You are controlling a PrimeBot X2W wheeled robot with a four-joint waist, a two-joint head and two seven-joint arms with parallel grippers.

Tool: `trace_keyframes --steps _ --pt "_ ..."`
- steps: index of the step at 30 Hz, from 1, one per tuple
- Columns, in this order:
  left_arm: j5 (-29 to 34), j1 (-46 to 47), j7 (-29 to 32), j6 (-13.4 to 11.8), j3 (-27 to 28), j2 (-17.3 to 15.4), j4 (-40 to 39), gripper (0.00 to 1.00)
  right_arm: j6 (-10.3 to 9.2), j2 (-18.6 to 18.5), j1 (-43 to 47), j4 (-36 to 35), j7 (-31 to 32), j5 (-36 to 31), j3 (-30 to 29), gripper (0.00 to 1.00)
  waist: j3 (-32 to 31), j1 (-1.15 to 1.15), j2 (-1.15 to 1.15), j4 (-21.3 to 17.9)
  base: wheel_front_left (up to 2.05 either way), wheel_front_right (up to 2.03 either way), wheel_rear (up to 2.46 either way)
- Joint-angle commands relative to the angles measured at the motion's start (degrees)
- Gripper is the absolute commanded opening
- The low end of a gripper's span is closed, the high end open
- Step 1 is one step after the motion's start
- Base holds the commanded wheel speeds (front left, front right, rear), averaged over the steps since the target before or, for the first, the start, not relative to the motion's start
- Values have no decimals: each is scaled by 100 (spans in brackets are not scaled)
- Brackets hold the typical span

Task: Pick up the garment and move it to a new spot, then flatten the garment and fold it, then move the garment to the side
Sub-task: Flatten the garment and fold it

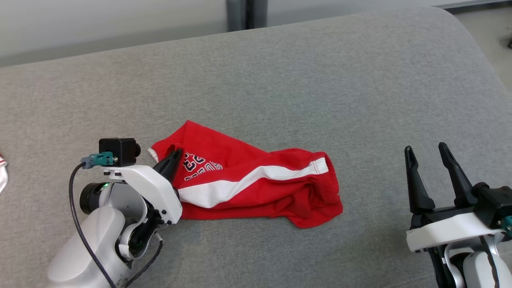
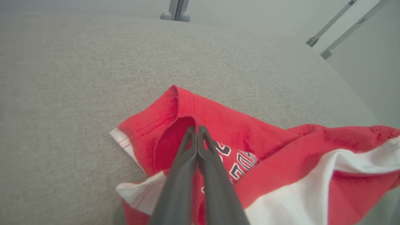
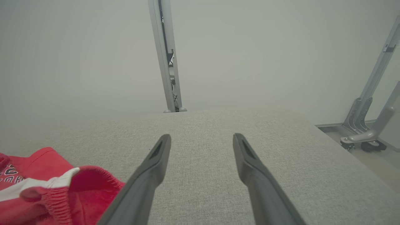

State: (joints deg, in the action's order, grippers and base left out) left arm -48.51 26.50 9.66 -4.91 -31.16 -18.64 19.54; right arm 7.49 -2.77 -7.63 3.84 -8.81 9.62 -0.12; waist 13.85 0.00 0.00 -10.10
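Observation:
The garment [image 1: 260, 180], red shorts with a white side stripe and dark lettering, lies rumpled on the grey cushioned surface [image 1: 280, 72]. My left gripper [image 1: 175, 154] is at the garment's left end, its two fingers pressed together and holding nothing, against a raised fold of red fabric by the hem. In the left wrist view the garment [image 2: 281, 147] spreads right of the shut left gripper [image 2: 197, 128]. My right gripper [image 1: 426, 150] stands open over bare cushion, well right of the garment. In the right wrist view the right gripper [image 3: 201, 137] has nothing between its fingers and the garment [image 3: 47, 187] shows at lower left.
A bit of white cloth [image 1: 1, 172] peeks in at the left edge. The cushion's rounded far-right corner [image 1: 460, 24] drops to the floor. A metal post [image 3: 165, 62] stands behind the cushion and a frame foot with a caster [image 3: 365, 140] to its right.

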Motion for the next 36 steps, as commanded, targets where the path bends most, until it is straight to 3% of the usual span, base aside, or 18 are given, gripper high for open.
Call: trace_keyframes --steps 1,3,4,5,6,9,18,27,31,36 --pt "24 179 -104 89 -9 71 314 0 1 -21 -49 24 -60 14 -4 100 31 0 0 -72 0 0 0" --pt "39 224 -145 127 -27 111 470 0 1 -21 -50 34 -65 21 -1 100 28 0 0 -80 0 0 0" --pt "64 272 -224 150 -24 145 607 10 1 -22 -47 43 -64 25 3 100 23 0 0 -83 0 0 0" --pt "97 316 -325 180 -28 175 704 44 1 -22 -40 50 -65 24 2 100 17 0 0 -76 0 0 0" --pt "146 342 -453 183 -36 213 782 100 1 -22 -31 56 -67 20 -2 100 4 0 0 -58 0 0 0" --pt "292 321 -900 168 -31 265 862 100 1 -22 -1 50 -53 -9 30 100 -61 0 0 25 0 0 0" --pt "682 -316 -2291 -344 353 136 126 100 1 -22 69 3 39 -124 119 100 -384 0 0 424 0 0 0" --pt "1537 -1238 -2474 -967 866 -222 -1282 100 1 -23 158 -65 155 -177 174 100 -694 0 0 826 0 0 0" --pt "1768 -1677 -2474 -1042 1158 -277 -1793 100 1 -25 217 -58 187 -187 209 100 -838 0 0 920 0 0 0" --pt "1898 -2185 -2474 -916 1373 -313 -2192 100 1 -23 322 -51 224 -218 230 100 -1013 0 0 1006 0 0 0"
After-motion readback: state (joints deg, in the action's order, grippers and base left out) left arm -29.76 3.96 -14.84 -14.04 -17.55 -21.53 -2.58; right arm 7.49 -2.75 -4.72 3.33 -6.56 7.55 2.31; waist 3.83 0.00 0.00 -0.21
